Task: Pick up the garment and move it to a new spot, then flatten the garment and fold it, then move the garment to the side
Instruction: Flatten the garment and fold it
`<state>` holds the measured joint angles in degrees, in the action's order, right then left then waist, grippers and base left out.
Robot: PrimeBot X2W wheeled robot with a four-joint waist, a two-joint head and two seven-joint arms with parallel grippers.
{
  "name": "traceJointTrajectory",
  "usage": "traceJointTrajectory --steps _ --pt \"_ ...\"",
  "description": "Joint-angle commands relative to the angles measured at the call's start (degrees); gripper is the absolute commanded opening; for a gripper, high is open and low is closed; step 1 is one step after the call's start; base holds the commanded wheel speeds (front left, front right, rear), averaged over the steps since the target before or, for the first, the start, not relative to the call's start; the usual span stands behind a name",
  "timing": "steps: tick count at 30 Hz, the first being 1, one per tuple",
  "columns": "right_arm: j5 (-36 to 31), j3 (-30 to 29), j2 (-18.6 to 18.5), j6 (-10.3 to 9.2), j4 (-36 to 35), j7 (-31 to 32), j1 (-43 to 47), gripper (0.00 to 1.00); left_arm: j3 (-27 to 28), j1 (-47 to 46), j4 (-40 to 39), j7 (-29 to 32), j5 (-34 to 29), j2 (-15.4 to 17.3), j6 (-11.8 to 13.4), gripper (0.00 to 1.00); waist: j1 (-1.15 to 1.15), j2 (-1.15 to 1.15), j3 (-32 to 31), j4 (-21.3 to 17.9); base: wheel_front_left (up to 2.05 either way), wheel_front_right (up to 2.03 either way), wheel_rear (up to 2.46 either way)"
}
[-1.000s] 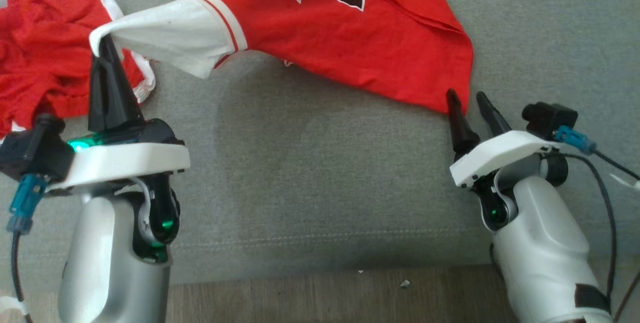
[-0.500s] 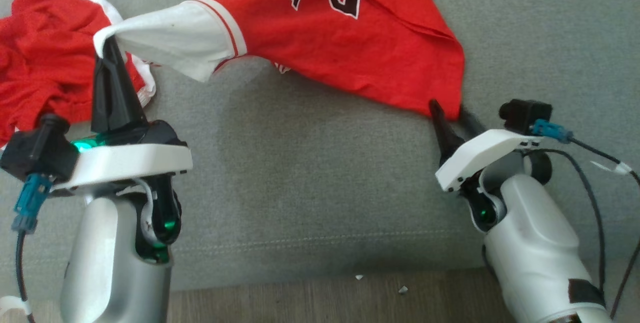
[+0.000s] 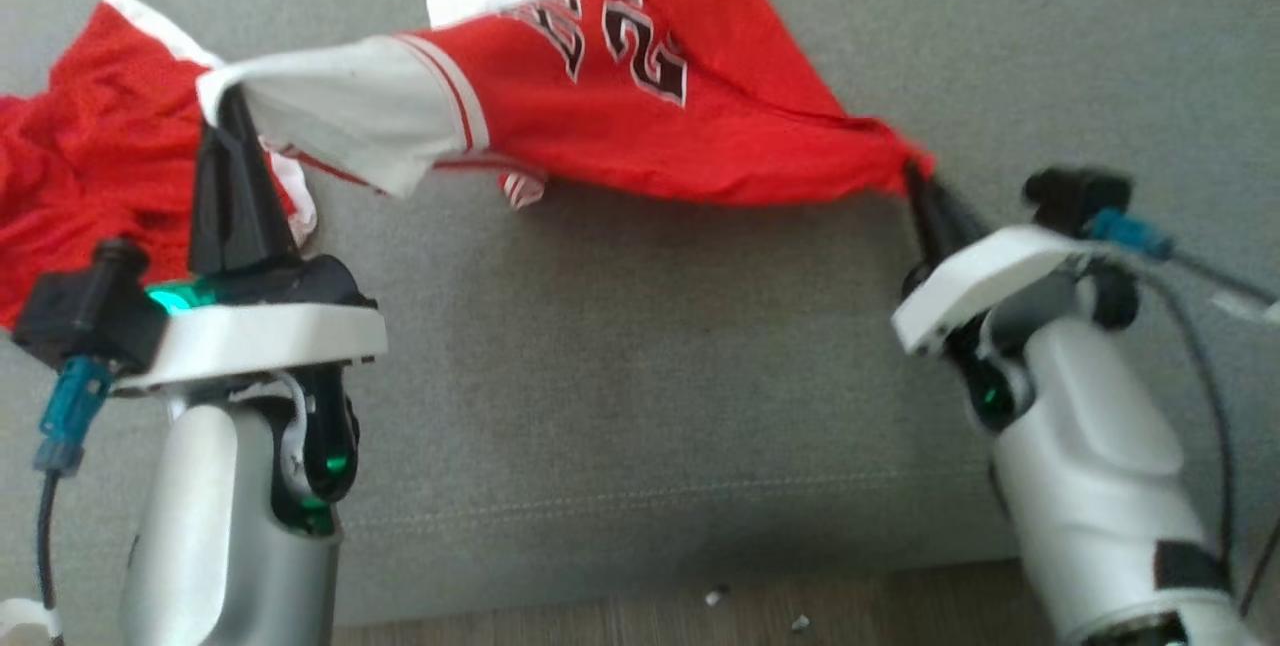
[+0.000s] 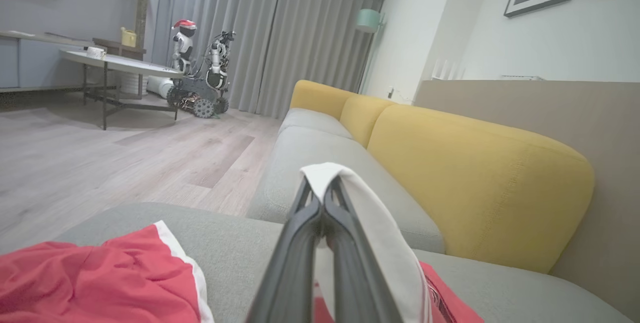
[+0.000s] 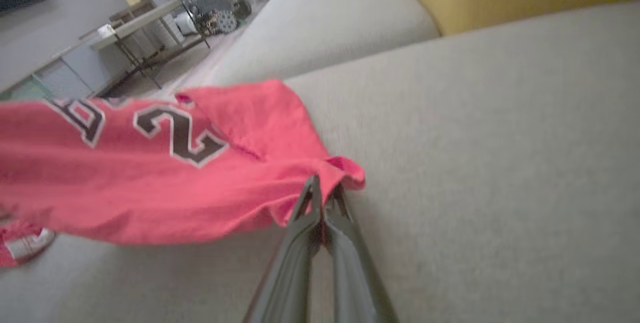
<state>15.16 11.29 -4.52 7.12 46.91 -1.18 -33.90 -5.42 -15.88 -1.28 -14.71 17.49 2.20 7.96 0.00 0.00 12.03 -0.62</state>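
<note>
Over sofa (image 3: 620,376) — jersey (image 3: 640,126) pinched: L fingers (image 3: 232,186), R fingers (image 3: 932,208).

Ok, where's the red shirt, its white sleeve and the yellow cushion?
red shirt (image 3: 650,146): head view, red cloth under the numbers.
white sleeve (image 3: 340,116): head view, sleeve's middle.
yellow cushion (image 4: 475,183): left wrist view, front face.

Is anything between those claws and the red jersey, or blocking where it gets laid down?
Nothing between: the left gripper pinches the white sleeve of the jersey, the right gripper its red corner. On the grey seat, another red garment lies by the left gripper, so that side looks taken.
</note>
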Motion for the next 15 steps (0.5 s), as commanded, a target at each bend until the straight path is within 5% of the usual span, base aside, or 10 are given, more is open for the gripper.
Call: traceJointTrajectory --steps 1,10,15 --pt "0.03 0.65 -0.37 0.36 -3.62 -0.45 -3.32 0.0 2.11 -0.89 -1.45 -0.29 -0.85 0.67 -0.68 0.0 0.0 0.0 -1.99 -0.32 0.0 0.0 0.0" --pt "3.01 4.46 -9.75 0.36 -15.96 6.2 -10.21 0.0 2.71 -4.42 -0.11 -0.29 -5.49 2.52 -6.57 0.0 0.0 0.0 -9.06 -0.92 0.0 0.0 0.0" --pt "5.57 5.83 -13.28 0.36 -20.87 11.04 -12.76 0.0 2.12 -7.63 -1.02 0.19 -6.98 4.76 -7.87 0.0 0.0 0.0 -12.05 -1.18 0.0 0.0 0.0"
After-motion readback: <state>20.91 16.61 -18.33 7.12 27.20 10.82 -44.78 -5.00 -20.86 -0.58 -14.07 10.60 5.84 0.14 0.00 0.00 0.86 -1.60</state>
